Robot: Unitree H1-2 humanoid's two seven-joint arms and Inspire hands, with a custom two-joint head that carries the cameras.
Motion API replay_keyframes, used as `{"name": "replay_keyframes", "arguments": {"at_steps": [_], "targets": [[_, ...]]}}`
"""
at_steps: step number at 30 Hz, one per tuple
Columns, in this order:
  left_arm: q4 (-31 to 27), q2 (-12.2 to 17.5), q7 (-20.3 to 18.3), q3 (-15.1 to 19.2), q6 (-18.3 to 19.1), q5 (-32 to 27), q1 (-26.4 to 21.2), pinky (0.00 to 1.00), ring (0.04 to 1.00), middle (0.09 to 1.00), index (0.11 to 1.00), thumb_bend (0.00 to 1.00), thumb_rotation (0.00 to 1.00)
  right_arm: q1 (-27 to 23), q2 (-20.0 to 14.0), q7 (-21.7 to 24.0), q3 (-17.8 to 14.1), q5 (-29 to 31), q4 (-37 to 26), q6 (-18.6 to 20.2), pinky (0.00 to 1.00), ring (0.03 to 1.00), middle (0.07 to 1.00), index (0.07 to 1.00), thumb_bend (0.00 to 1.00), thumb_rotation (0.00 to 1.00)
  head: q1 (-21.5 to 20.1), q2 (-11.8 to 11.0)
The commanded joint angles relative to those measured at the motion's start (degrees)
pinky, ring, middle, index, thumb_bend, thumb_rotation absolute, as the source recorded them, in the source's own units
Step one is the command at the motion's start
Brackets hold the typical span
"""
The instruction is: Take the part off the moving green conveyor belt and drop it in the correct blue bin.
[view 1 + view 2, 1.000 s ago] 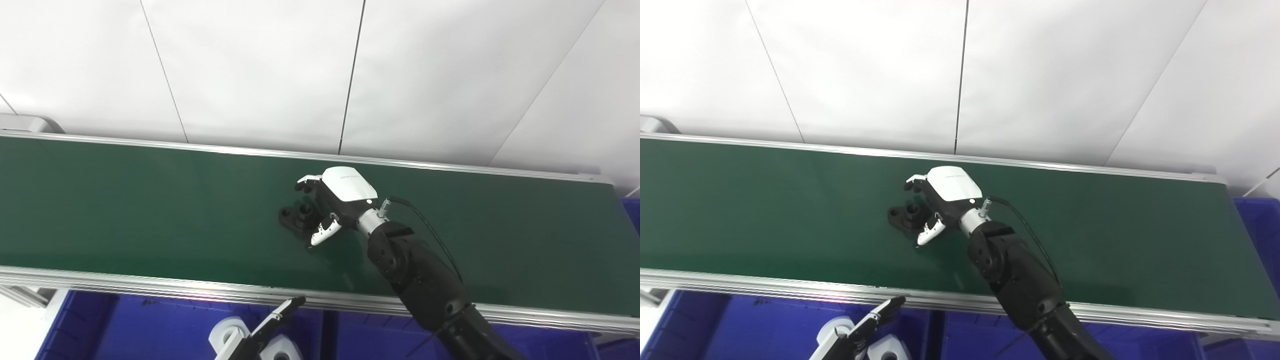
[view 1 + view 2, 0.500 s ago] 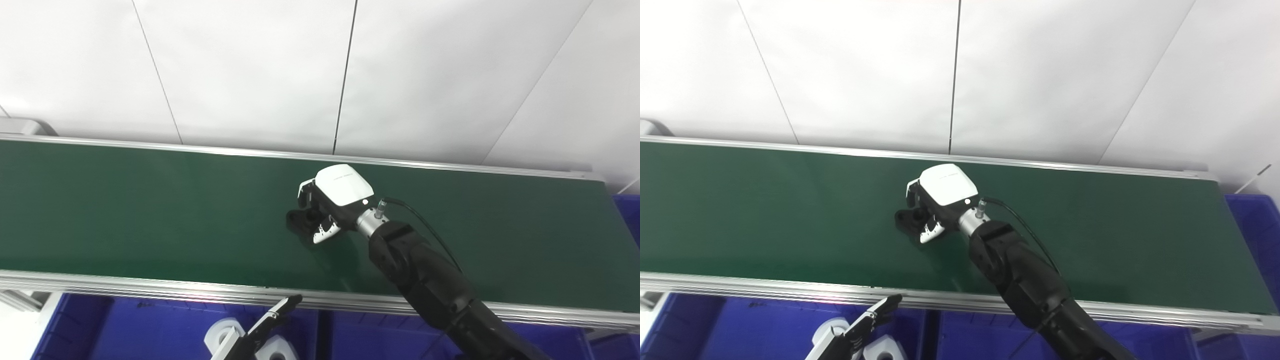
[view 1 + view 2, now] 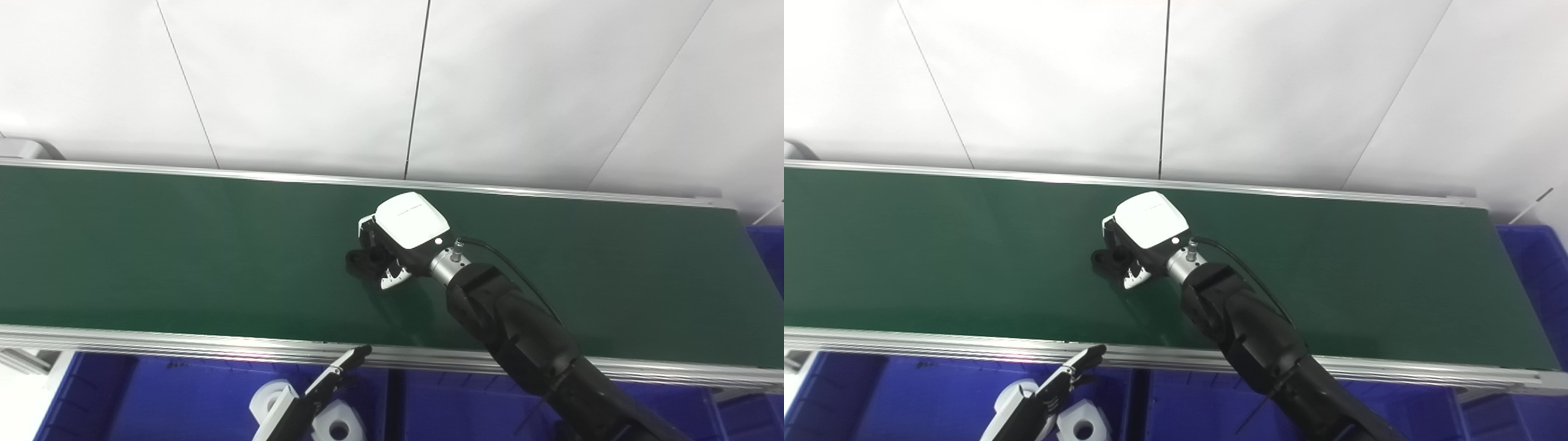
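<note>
The right robot hand (image 3: 392, 245) is out over the middle of the green conveyor belt (image 3: 153, 245), and its fingers are curled around a small black part (image 3: 361, 262). The part looks like a flat black piece with a round hole near its end, and only that end sticks out from the robot hand on the side away from the arm. The part seems to sit right at the belt, so it is hard to tell if it has been lifted yet. The left robot hand (image 3: 1053, 392) is low down, on the near side of the belt, and it holds nothing. Its fingers point up toward the belt's silver rail (image 3: 184, 346), and it looks like it is just waiting. Under it sits a blue bin (image 3: 184, 398) with two white ring-shaped parts (image 3: 334, 425) inside. Another blue bin (image 3: 465, 410) is next to that one, under the right arm, and one more blue bin (image 3: 1534, 269) peeks out at the far right end of the belt. The step now looks like the grab. Next, the right robot hand should keep a firm hold, lift the black part straight up off the belt, and carry it toward itself over the rail. The white parts are in the bin under the left robot hand, so the black part likely belongs in a different bin.
</note>
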Motion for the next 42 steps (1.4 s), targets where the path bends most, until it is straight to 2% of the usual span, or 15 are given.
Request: {"name": "replay_keyframes", "arguments": {"at_steps": [1, 3, 8, 9, 14, 17, 20, 21, 23, 24, 26, 30, 40, 42], "targets": [[-1.66, -0.23, -0.36, 0.24, -0.68, 0.14, 0.68, 0.88, 0.936, 0.955, 0.916, 0.79, 0.35, 2.39, 0.18, 2.37, 0.59, -0.70, 0.60, 1.25, 0.24, 0.377, 0.473, 0.538, 0.51, 0.00, 0.13, 0.03], [-1.74, -0.25, -0.80, 0.27, -0.53, -0.32, 0.75, 0.87, 0.935, 0.957, 0.916, 0.79, 0.35, 3.43, 0.00, 1.65, -0.79, 0.84, -0.93, 0.88, 0.24, 0.376, 0.481, 0.536, 0.51, 0.00, 0.21, 0.07], [-1.92, -0.15, -1.42, 0.49, -0.44, -0.71, 0.96, 0.87, 0.936, 0.960, 0.917, 0.79, 0.36, 7.51, -1.03, 1.95, -4.97, 2.58, -10.93, 1.88, 0.21, 0.358, 0.454, 0.545, 0.51, 0.00, -0.05, 0.32], [-1.87, -0.12, -1.48, 0.52, -0.53, -0.78, 0.94, 0.87, 0.936, 0.959, 0.918, 0.78, 0.35, 8.10, -1.12, 2.15, -5.58, 2.51, -12.43, 2.05, 0.22, 0.377, 0.492, 0.511, 0.51, 0.00, -0.05, 0.32], [-1.98, -0.07, -1.45, 0.66, -0.70, -0.89, 1.06, 0.87, 0.933, 0.956, 0.916, 0.78, 0.34, 11.47, -0.88, 5.83, -9.63, 3.16, -20.93, 4.16, 0.25, 0.392, 0.520, 0.490, 0.52, 0.00, 0.11, 0.66], [-2.11, 0.13, -1.64, 0.73, -0.73, -0.92, 1.18, 0.87, 0.933, 0.955, 0.917, 0.78, 0.35, 13.44, -0.59, 7.27, -11.80, 3.41, -25.43, 5.62, 0.28, 0.356, 0.474, 0.555, 0.51, 0.00, 0.20, 0.88], [-2.47, 0.31, -2.21, 0.85, -0.63, -1.45, 1.36, 0.87, 0.938, 0.961, 0.921, 0.77, 0.35, 15.43, -0.53, 8.54, -13.84, 4.00, -29.54, 6.43, 0.26, 0.344, 0.460, 0.560, 0.51, 0.00, 0.18, 1.00], [-2.56, 0.29, -2.17, 0.94, -0.64, -1.45, 1.42, 0.88, 0.939, 0.961, 0.920, 0.78, 0.35, 16.09, -0.51, 8.75, -14.44, 4.07, -30.71, 6.55, 0.24, 0.371, 0.492, 0.517, 0.51, 0.00, 0.20, 1.20], [-2.80, 0.32, -2.08, 1.02, -0.70, -1.27, 1.52, 0.87, 0.932, 0.955, 0.916, 0.78, 0.35, 17.39, -0.55, 9.30, -15.60, 4.61, -32.83, 6.68, 0.22, 0.385, 0.507, 0.494, 0.52, 0.00, 0.25, 1.43], [-2.89, 0.33, -2.06, 1.04, -0.72, -1.22, 1.57, 0.87, 0.931, 0.955, 0.917, 0.78, 0.35, 18.09, -0.64, 9.71, -16.21, 5.16, -33.78, 6.72, 0.23, 0.363, 0.483, 0.526, 0.51, 0.00, 0.25, 1.43], [-3.27, 0.40, -1.89, 1.15, -0.74, -0.67, 1.75, 0.87, 0.928, 0.951, 0.916, 0.78, 0.35, 19.30, -0.78, 10.30, -17.13, 5.77, -35.32, 6.74, 0.25, 0.346, 0.465, 0.557, 0.51, 0.00, 0.21, 1.73], [-3.84, 0.46, -2.23, 1.47, -0.65, -1.10, 2.25, 0.86, 0.927, 0.952, 0.917, 0.78, 0.35, 23.82, -1.67, 8.69, -19.15, 6.90, -39.02, 5.09, 0.22, 0.386, 0.504, 0.495, 0.52, 0.00, -0.14, 2.05], [-5.36, 0.93, -3.82, 2.56, -0.28, -2.38, 2.97, 0.88, 0.931, 0.953, 0.919, 0.78, 0.35, 37.17, -3.39, 8.20, -21.40, 8.42, -47.42, 3.71, 0.22, 0.396, 0.509, 0.486, 0.52, 0.00, -1.79, 3.88], [-5.98, 0.97, -4.12, 2.99, 0.23, -2.54, 3.08, 0.89, 0.934, 0.955, 0.921, 0.78, 0.36, 40.32, -3.82, 6.48, -21.61, 7.99, -48.03, 2.49, 0.23, 0.364, 0.476, 0.527, 0.51, 0.00, -2.18, 4.31]]}}
